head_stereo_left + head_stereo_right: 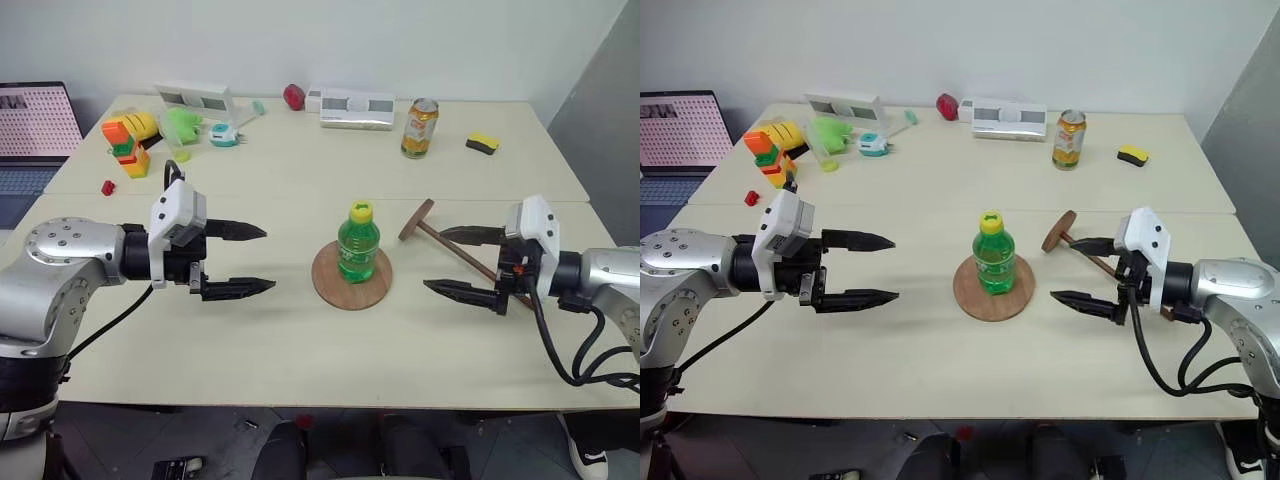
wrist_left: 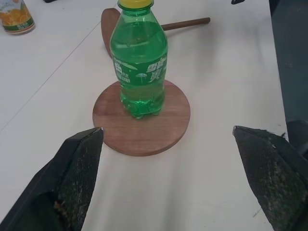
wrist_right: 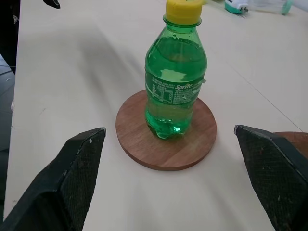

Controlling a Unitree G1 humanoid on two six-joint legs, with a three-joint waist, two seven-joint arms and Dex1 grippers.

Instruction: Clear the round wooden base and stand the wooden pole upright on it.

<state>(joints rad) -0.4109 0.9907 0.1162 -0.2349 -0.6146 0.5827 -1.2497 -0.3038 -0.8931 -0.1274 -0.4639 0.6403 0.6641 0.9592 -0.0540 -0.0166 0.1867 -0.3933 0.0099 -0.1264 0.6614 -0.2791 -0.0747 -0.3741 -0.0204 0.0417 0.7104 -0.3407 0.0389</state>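
Round wooden base (image 1: 351,279) holds an upright green bottle (image 1: 358,243); both spread grippers, left gripper (image 1: 252,259) and right gripper (image 1: 452,262), flank it; grasp the bottle mid-body, lift straight.

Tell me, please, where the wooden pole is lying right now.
In the left eye view the wooden pole lies flat on the table, right of the green bottle and round wooden base, beside the right end effector.

Centre hole of round wooden base (image 1: 351,277) covered by green bottle (image 1: 358,243), far end of wooden pole (image 1: 452,244) behind right gripper (image 1: 468,263), laptop (image 1: 34,137) cut by frame edge
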